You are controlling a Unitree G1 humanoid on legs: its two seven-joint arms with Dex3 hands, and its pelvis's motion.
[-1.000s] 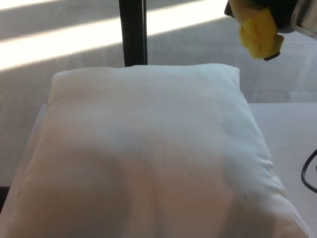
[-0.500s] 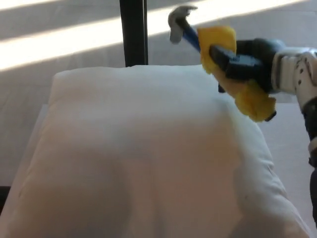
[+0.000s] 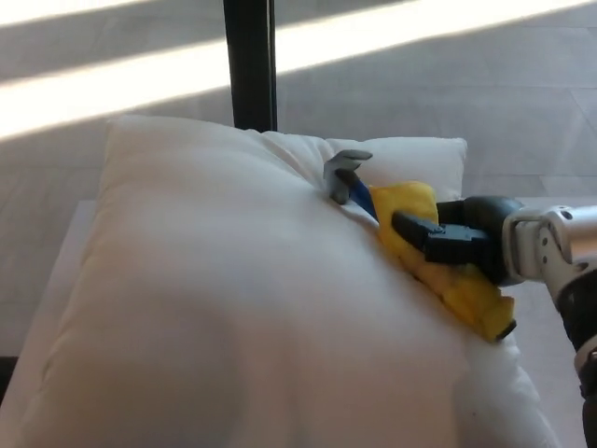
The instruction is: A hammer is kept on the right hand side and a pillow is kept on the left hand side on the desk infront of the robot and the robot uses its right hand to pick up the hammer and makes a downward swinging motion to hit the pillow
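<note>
While the black right robot hand (image 3: pixel 446 245) grips the yellow-handled, blue-necked steel hammer (image 3: pixel 410 238), its head dents the white pillow (image 3: pixel 233 308) at centre frame; rebound may loosen the grip.

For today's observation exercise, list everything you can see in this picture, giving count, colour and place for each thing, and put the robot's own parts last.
Pillow: one, white, fills most of the desk, dented near its far right part where the hammer head presses in.
Hammer: one, grey metal head, blue neck, yellow grip, head down on the pillow.
Desk: one, white, showing at the pillow's left and right edges.
Post: one, black, upright behind the pillow.
Floor: grey, with bright bands of sunlight.
Right hand: one, black, closed around the yellow grip; silver wrist behind it.
Left hand: not in view.
</note>
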